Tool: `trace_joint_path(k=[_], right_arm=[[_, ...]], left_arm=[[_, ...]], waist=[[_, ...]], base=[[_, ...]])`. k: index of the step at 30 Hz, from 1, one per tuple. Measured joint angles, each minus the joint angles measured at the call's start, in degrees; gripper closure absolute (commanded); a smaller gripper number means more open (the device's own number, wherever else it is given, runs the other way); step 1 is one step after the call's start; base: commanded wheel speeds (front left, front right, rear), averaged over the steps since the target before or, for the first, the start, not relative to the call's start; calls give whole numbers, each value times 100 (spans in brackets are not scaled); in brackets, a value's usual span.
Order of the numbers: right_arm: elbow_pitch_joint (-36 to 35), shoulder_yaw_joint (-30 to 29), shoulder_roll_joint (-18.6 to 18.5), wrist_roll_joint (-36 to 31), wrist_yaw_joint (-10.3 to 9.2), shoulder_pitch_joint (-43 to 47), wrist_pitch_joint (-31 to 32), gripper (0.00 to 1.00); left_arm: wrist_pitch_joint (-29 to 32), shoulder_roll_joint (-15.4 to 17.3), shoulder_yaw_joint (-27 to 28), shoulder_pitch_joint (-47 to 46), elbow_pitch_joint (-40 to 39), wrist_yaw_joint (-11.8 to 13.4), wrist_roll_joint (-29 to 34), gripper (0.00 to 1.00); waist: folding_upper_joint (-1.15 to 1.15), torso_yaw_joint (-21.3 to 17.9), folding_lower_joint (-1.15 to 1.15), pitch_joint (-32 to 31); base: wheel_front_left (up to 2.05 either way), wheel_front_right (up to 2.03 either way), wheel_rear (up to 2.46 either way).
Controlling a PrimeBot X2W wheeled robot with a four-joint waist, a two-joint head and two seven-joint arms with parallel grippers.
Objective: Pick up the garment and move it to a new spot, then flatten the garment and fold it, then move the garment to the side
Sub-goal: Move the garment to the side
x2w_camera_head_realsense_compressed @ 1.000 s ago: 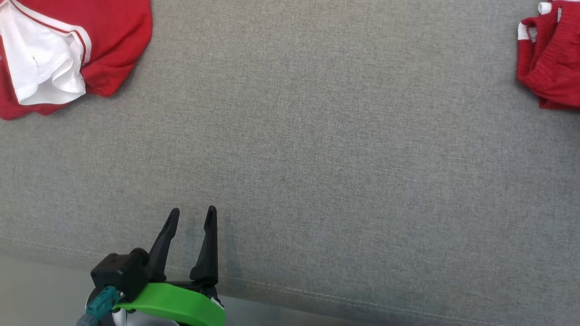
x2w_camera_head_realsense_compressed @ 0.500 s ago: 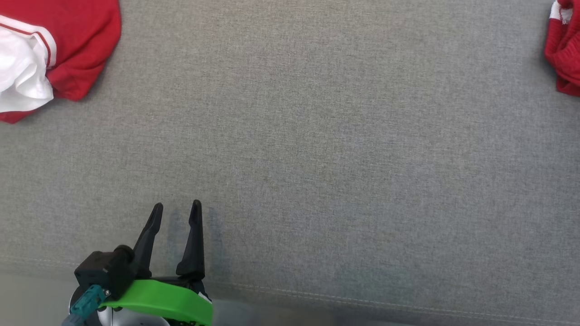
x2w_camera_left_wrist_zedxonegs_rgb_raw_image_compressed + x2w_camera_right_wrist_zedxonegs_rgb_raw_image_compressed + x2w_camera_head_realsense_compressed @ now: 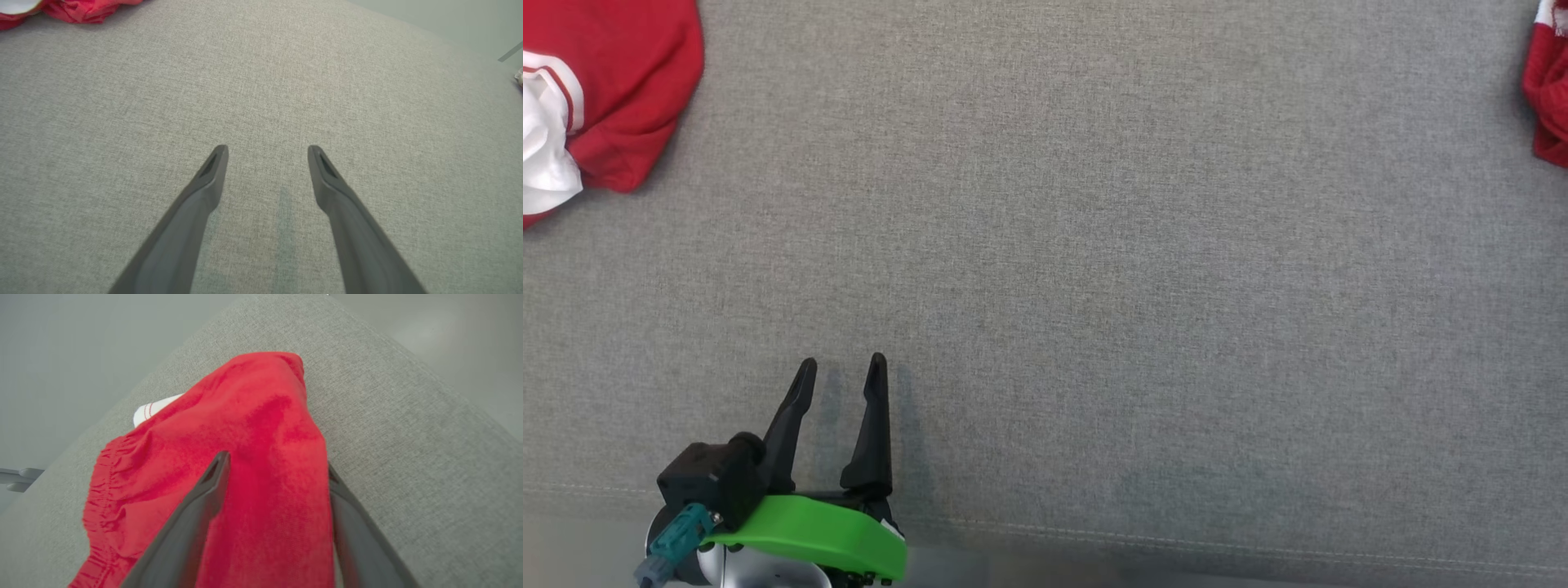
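Note:
The garment (image 3: 253,416), red shorts with a gathered waistband, lies crumpled near a corner of the grey cushion (image 3: 408,437). My right gripper (image 3: 276,459) hovers over it, open, its two fingers standing wide apart on either side of a red fold. In the head view a strip of the garment (image 3: 1550,106) shows at the far right edge. My left gripper (image 3: 842,361) is open over bare cushion near the front seam, holding nothing. The left wrist view shows the left gripper (image 3: 267,149) the same way.
A second garment (image 3: 613,82), red and white, lies bunched at the cushion's far left, and its edge (image 3: 77,10) reaches the left wrist view's top left. The cushion's front seam (image 3: 1176,543) runs along the bottom, with pale floor (image 3: 61,355) beyond the cushion's edges.
The head camera has moved, so both red garments sit nearer the picture's side edges. My left gripper stays open in about the same place. My right gripper's jaws have gone from shut to wide.

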Motion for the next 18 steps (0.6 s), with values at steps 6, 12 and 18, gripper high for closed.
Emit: trace_joint_path(k=[6, 12, 18], right_arm=[[183, 151, 19, -137, -1, 79, -15, 0], [432, 230, 69, -260, -2, 412, -66, 0], [619, 218, 231, -260, -4, 621, -174, 0]], left_arm=[[-2, -3, 57, -2, 68, 0, -1, 0], [-34, -9, 64, -4, 151, 0, -19, 0], [-52, -15, 82, -5, 222, 0, -59, 0]], waist=[[0, -29, 0, -114], [0, -79, 0, -294], [0, -142, 0, -506]], base=[[0, 0, 0], [0, 0, 0], [0, 0, 0]])
